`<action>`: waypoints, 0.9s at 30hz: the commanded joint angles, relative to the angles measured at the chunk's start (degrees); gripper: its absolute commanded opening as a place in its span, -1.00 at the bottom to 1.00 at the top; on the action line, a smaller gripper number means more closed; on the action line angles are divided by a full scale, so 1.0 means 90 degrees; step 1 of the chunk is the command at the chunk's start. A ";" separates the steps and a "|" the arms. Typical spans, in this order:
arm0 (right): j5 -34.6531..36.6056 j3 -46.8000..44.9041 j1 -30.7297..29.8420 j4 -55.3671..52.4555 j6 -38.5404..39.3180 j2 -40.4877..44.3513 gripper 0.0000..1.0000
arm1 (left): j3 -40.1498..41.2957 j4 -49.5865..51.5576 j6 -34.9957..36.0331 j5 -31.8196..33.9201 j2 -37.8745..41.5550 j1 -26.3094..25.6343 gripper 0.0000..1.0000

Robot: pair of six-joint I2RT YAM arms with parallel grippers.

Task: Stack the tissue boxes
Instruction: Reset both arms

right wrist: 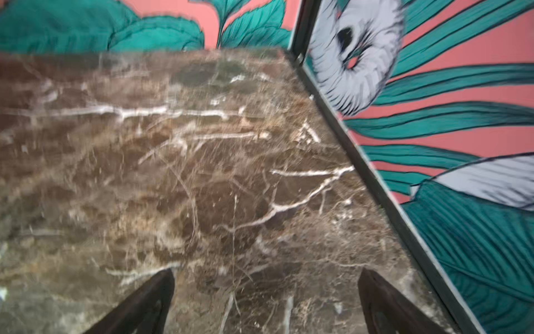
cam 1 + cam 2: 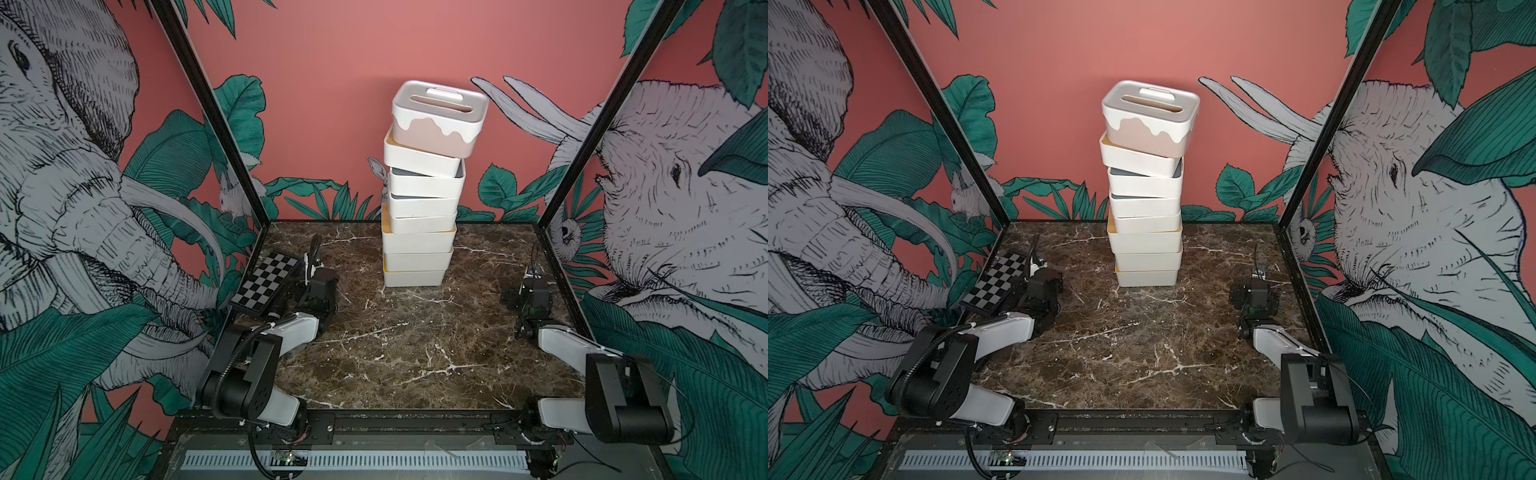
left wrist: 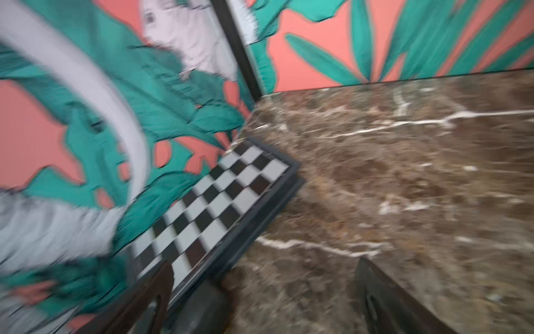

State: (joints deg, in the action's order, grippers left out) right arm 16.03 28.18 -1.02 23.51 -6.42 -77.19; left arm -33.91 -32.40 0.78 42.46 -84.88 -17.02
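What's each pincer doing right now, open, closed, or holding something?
Left pincer: open, holding nothing.
Right pincer: open, holding nothing.

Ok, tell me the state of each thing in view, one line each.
Tissue boxes: all in one tower, upper ones skewed and overhanging.
Top box: lid on, slot up, sitting askew.
Left gripper: open, empty.
Right gripper: open, empty.
Checkerboard: face up beside the left gripper.
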 commanded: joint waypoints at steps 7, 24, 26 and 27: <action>-0.0900 -0.0832 0.0110 0.3316 0.0360 -0.1200 0.99 | 0.0300 -0.0360 0.0031 -0.1230 0.0624 0.0372 0.99; -0.0886 -0.0720 0.0064 0.3007 0.0439 -0.1112 0.99 | 0.0831 -0.3892 0.0542 -0.1274 -0.1288 0.0396 0.99; -0.0893 -0.0720 0.0059 0.2989 0.0439 -0.1118 0.98 | 0.0675 -0.3829 0.0641 -0.1196 -0.1406 0.0398 0.99; -0.0892 -0.0720 0.0064 0.2986 0.0439 -0.1117 0.99 | 0.0584 -0.3504 0.0586 -0.1258 -0.1308 0.0397 0.99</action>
State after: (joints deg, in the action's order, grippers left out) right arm 8.10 21.26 -0.34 48.23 -2.92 -87.96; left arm -27.83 -59.29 5.02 30.98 -98.35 -13.41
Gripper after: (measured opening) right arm 0.992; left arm 0.995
